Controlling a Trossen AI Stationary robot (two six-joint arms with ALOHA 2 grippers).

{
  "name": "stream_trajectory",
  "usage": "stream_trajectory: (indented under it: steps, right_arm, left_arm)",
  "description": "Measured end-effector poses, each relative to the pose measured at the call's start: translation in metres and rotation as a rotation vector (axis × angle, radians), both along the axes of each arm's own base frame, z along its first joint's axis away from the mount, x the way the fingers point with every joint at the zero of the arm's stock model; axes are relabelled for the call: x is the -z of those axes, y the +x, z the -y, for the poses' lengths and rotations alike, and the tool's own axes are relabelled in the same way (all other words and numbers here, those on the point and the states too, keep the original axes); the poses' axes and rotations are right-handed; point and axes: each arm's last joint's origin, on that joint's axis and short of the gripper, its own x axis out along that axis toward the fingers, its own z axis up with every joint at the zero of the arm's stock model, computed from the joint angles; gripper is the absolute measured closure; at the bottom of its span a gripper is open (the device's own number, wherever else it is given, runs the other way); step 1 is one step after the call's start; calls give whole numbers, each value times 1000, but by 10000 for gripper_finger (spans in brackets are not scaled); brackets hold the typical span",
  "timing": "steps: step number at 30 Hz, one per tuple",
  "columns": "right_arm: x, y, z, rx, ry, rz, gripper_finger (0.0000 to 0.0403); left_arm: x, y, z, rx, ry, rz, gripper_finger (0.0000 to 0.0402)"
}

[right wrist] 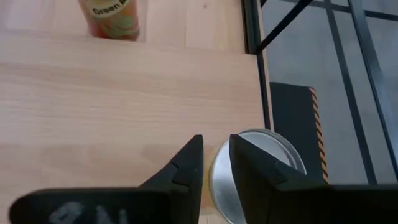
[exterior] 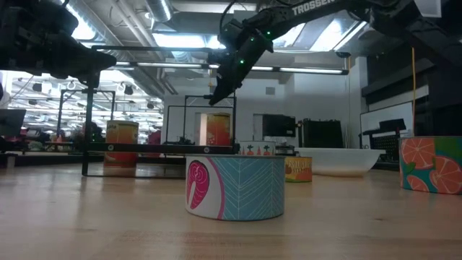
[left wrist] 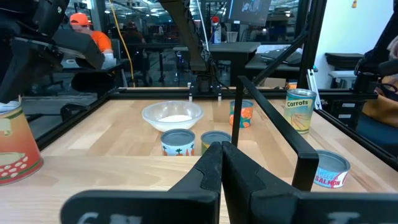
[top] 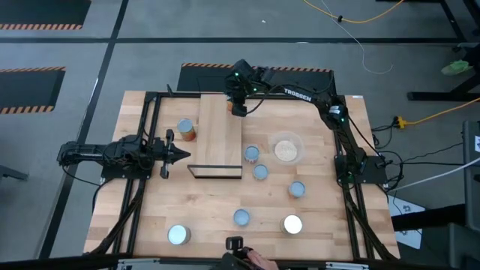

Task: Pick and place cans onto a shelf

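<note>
The shelf (top: 219, 135) is a light-wood board in a black frame at the table's middle. My right gripper (top: 238, 107) hovers over its far end with a narrow gap between the fingers. It is just above an orange-labelled can (exterior: 218, 130) with a silver top (right wrist: 261, 168), which stands upright on the board. Another orange-labelled can (top: 187, 129) stands on the table left of the shelf. Several blue-topped and silver-topped cans (top: 252, 154) stand to the right of the shelf and nearer. My left gripper (top: 184, 155) is shut and empty at the shelf's left side.
A clear bowl (top: 286, 148) with beige contents stands right of the shelf. Black frame rails (top: 150, 112) run along the table's sides. Cans stand near the front edge (top: 178, 235) (top: 292, 223). People show in the room beyond the table (left wrist: 93, 37).
</note>
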Motion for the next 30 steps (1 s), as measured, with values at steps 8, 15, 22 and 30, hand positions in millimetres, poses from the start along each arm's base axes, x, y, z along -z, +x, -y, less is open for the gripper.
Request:
stream_trajectory:
  steps: [8,15,22,30]
  right_arm:
    - [-1,4,1,76,49,55,319]
    - [14,8,5,143,102,38,319]
    - [14,7,8,208,34,18,319]
    - [14,7,7,206,35,17,319]
  left_arm:
    - [0,0,0,0,0,0,401]
    - [0,0,0,0,0,0,401]
    - [0,0,0,0,0,-2,401]
    - [0,0,0,0,0,-2,401]
